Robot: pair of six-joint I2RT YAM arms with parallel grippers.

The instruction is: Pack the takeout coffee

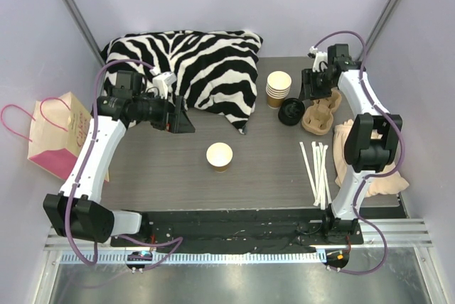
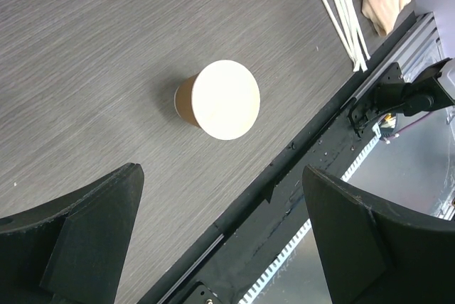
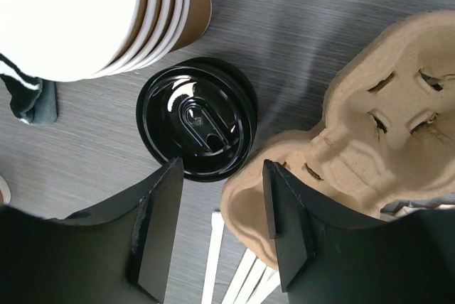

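The takeout coffee's brown paper cup (image 1: 219, 155) stands alone mid-table with no lid, its cream top facing up (image 2: 226, 99). A black lid (image 1: 291, 111) lies flat between the cup stack and a cardboard cup carrier (image 1: 321, 114). My right gripper (image 3: 222, 169) hangs low over the seam between the lid (image 3: 195, 123) and the carrier (image 3: 377, 126). Its jaws are partly apart and hold nothing: one finger is at the lid's near rim, the other over the carrier's edge. My left gripper (image 2: 220, 176) is wide open and empty, raised up and to the left of the cup.
A stack of lidless cups (image 1: 278, 87) stands behind the lid. White straws (image 1: 316, 169) and a beige cloth (image 1: 370, 169) lie at the right. A zebra-print cloth (image 1: 199, 62) covers the back. A paper bag with pink handles (image 1: 60, 137) stands at the left edge.
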